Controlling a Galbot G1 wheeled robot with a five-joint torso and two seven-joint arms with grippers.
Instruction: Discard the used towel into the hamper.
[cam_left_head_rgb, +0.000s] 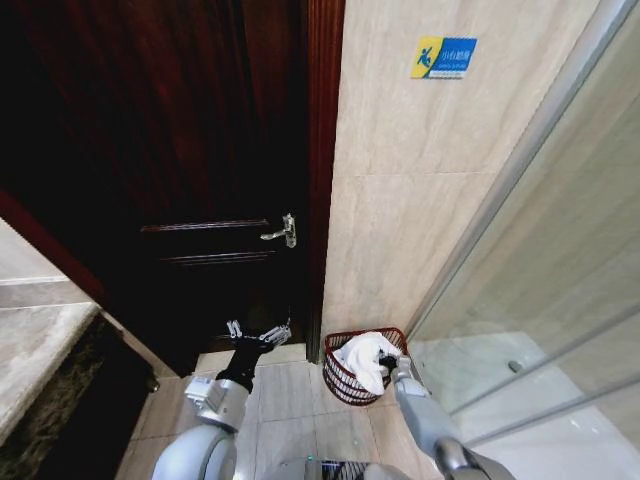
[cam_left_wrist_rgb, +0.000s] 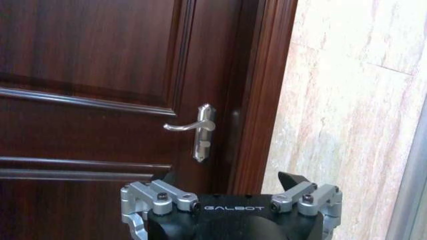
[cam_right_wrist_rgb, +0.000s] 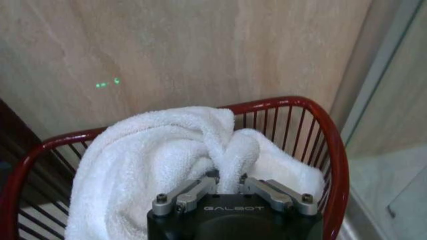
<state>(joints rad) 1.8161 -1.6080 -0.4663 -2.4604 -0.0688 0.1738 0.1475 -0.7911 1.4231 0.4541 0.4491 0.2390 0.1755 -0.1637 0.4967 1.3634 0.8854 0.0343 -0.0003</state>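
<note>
The hamper (cam_left_head_rgb: 341, 384) is a small round reddish-brown wire basket on the tiled floor, against the beige wall. A white towel (cam_left_head_rgb: 364, 357) lies bunched in it and hangs over its rim. My right gripper (cam_left_head_rgb: 393, 359) is at the hamper's right side. In the right wrist view it (cam_right_wrist_rgb: 227, 178) is shut on a fold of the towel (cam_right_wrist_rgb: 153, 150), just above the red rim (cam_right_wrist_rgb: 335, 150). My left gripper (cam_left_head_rgb: 258, 333) hovers open and holds nothing, left of the hamper and in front of the door; the left wrist view shows the same gripper (cam_left_wrist_rgb: 227, 186) spread wide.
A dark wooden door (cam_left_head_rgb: 180, 150) with a metal lever handle (cam_left_wrist_rgb: 199, 126) stands left of the hamper. A glass shower partition (cam_left_head_rgb: 545, 300) rises close on the right. A stone countertop (cam_left_head_rgb: 30, 345) juts in at the far left. The floor in front of the hamper is open tile.
</note>
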